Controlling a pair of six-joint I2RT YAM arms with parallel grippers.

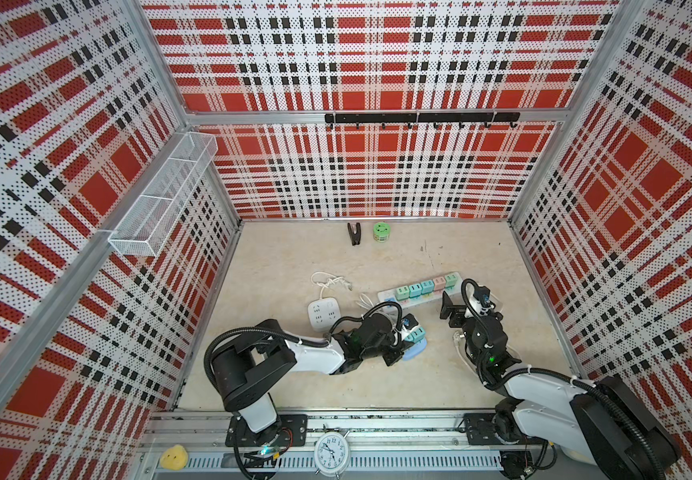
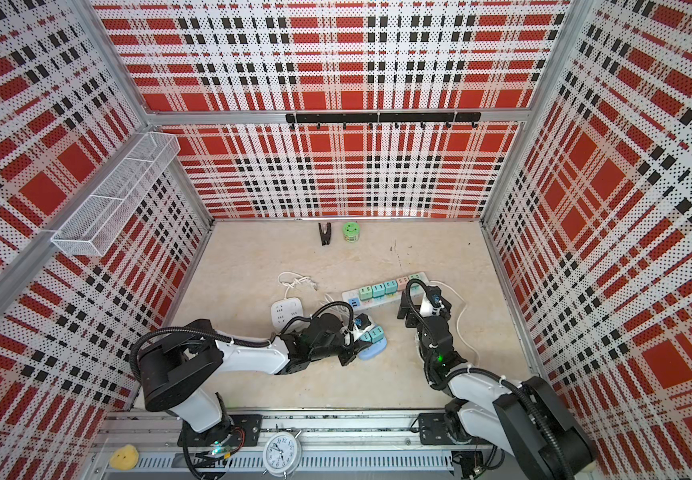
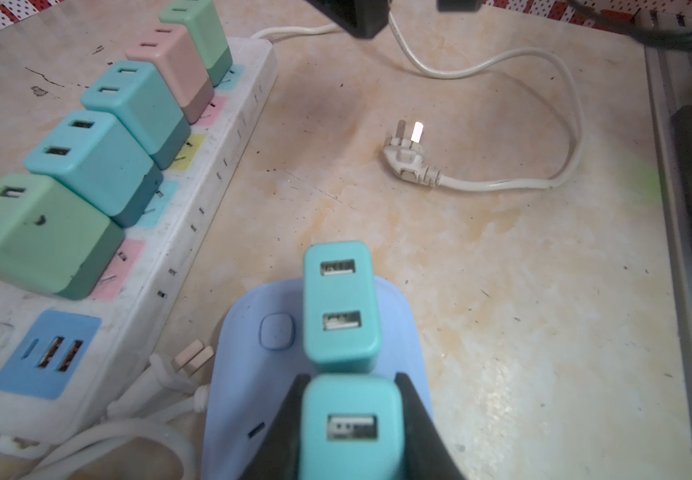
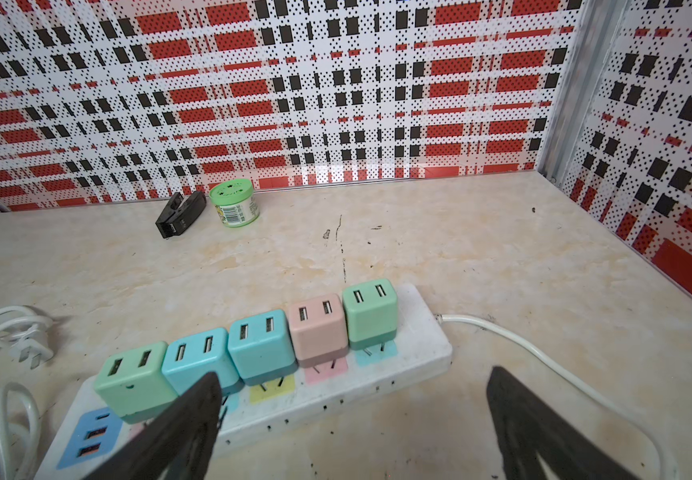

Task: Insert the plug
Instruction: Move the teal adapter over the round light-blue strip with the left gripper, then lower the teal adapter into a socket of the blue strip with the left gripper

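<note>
Left gripper (image 3: 350,386): clamped on teal square USB charger plug (image 3: 350,428), over lilac oval plastic socket base (image 3: 244,374), just beside second teal charger (image 3: 341,307) there. Right gripper (image 4: 354,372): jaws wide, empty, beside long white power strip (image 4: 410,361) carrying five pastel chargers (image 4: 261,345). Farthest back: black clip (image 4: 180,214), green round tub (image 4: 234,202).

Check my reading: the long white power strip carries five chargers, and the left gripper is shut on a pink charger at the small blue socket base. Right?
The colour is wrong: the left wrist view shows the left gripper shut on a teal charger, not pink. The long white power strip does carry five chargers, and the grip is at the small blue socket base.
</note>
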